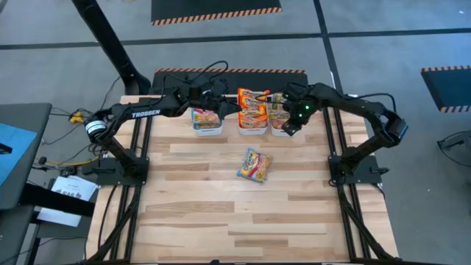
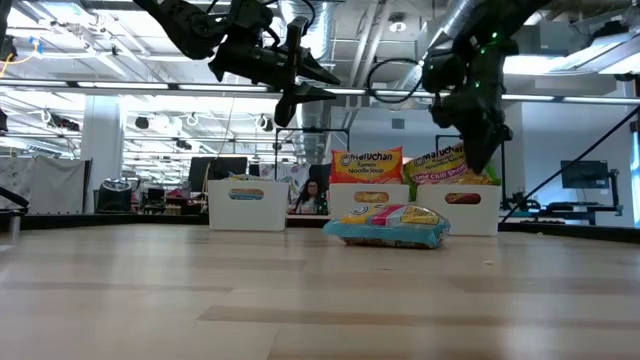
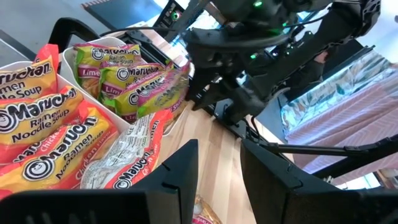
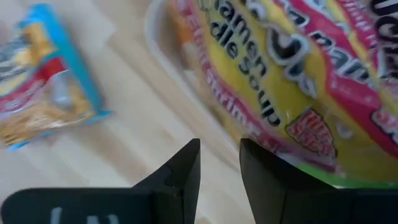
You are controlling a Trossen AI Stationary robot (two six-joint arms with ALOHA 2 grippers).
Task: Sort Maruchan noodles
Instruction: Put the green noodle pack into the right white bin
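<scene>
Three white bins stand in a row at the table's far side. The left bin (image 1: 207, 126) holds a packet, the middle bin (image 1: 252, 129) orange Maruchan packets (image 3: 43, 137), and the right bin (image 2: 470, 210) green-edged packets (image 4: 298, 81). One blue-edged packet (image 1: 255, 164) lies flat on the table in front of the bins. My right gripper (image 4: 219, 165) points down over the right bin's near rim, open with nothing between its fingers. My left gripper (image 3: 219, 177) hovers high above the left and middle bins (image 1: 221, 101), nearly level, open and holding nothing.
The arms' black base frames stand on the table's left (image 1: 129, 165) and right (image 1: 353, 169) sides. Bare wood (image 1: 243, 221) stretches from the loose packet to the near edge. Cables hang above the bins at the far edge (image 1: 210, 73).
</scene>
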